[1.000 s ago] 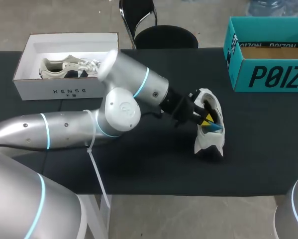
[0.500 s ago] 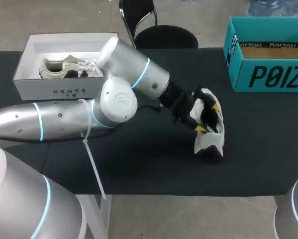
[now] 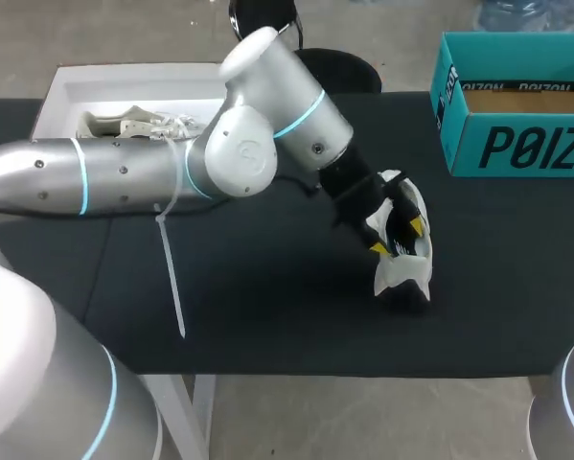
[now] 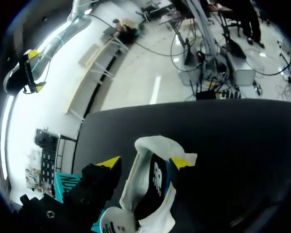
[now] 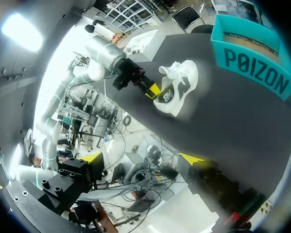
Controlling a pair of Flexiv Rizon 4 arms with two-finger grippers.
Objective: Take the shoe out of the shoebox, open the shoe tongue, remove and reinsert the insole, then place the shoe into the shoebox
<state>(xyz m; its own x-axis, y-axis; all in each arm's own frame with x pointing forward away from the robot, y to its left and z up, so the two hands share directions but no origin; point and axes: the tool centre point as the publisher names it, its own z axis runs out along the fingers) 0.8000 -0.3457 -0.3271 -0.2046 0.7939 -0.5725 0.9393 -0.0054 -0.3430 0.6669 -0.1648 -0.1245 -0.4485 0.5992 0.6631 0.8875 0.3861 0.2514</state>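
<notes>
A white shoe with a black lining [image 3: 402,272] lies on the black table [image 3: 267,316], right of the middle. My left arm reaches across from the left, and its gripper [image 3: 398,238] stands open astride the shoe's upper part. In the left wrist view the shoe [image 4: 152,187] sits between the yellow tips of the left gripper [image 4: 145,162]; one fingertip [image 4: 180,162] is against it and the other stands a little apart. My right gripper [image 5: 141,157] is wide open and holds nothing, off the table's front edge, far from the shoe [image 5: 177,87].
A white shoebox [image 3: 52,101] holding another pale shoe [image 3: 133,125] stands at the back left, partly behind my left arm. A teal box [image 3: 516,105] stands at the back right. Bare black table surrounds the shoe.
My left gripper was shut inside the shoe's opening; it has opened and now straddles the shoe. The left arm's wrist swung up and toward the back. The shoe stayed in place.
</notes>
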